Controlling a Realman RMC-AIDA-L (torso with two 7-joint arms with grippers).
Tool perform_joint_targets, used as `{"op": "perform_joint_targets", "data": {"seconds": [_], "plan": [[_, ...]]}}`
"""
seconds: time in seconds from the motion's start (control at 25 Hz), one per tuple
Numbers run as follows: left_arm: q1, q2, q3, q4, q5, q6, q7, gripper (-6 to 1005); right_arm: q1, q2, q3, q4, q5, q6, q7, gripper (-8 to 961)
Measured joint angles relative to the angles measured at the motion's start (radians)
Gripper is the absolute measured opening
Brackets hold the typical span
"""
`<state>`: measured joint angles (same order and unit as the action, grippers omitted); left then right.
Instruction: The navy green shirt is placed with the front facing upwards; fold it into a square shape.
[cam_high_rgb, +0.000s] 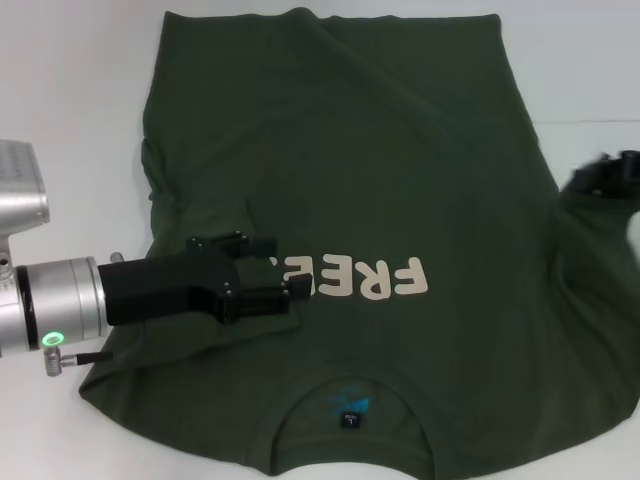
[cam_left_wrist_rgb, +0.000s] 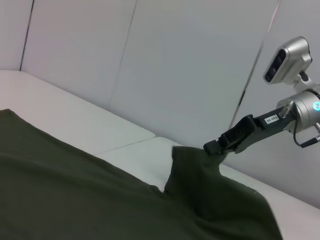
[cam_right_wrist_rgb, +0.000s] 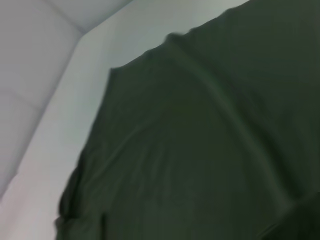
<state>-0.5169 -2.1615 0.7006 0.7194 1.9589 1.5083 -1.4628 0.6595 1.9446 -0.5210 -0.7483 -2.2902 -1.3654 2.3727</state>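
Your dark olive-green cotton T-shirt (cam_high_rgb: 400, 180) lies spread on the white worktop (cam_high_rgb: 70, 80), cream lettering up, collar nearest you. Your left hand (cam_high_rgb: 285, 270) sits over the folded-in left sleeve beside the lettering; it is open, gripping nothing. Your right hand (cam_left_wrist_rgb: 212, 146) is clenched on the lifted right sleeve at the shirt's right edge

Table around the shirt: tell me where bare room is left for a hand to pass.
Bare table lies left of the navy green shirt, above the left hand, and beyond its far-right corner. The right edge is crowded by the right hand.
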Motion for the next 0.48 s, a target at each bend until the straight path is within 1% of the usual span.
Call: {"op": "perform_joint_targets", "data": {"seconds": [0.04,0.2,0.36,0.4,0.48], "plan": [[-0.001,0.000,-0.003,0.000,0.000,-0.001,0.000,859,0.010,0.005,-0.006,0.003,0.000,0.000,0.000,1],[-0.004,0.000,-0.006,0.000,-0.002,-0.002,-0.003,859,0.055,0.037,-0.028,0.009,0.003,0.011,-0.008,3],[-0.005,0.000,-0.007,0.000,-0.002,-0.009,-0.008,859,0.084,0.065,-0.049,0.017,0.015,0.025,-0.032,5],[-0.005,0.000,-0.007,0.000,-0.002,-0.011,-0.008,859,0.088,0.071,-0.051,0.019,0.023,0.026,-0.041,29],[-0.005,0.000,-0.007,0.000,-0.002,-0.013,-0.009,859,0.090,0.075,-0.052,0.020,0.034,0.026,-0.049,77]]}}
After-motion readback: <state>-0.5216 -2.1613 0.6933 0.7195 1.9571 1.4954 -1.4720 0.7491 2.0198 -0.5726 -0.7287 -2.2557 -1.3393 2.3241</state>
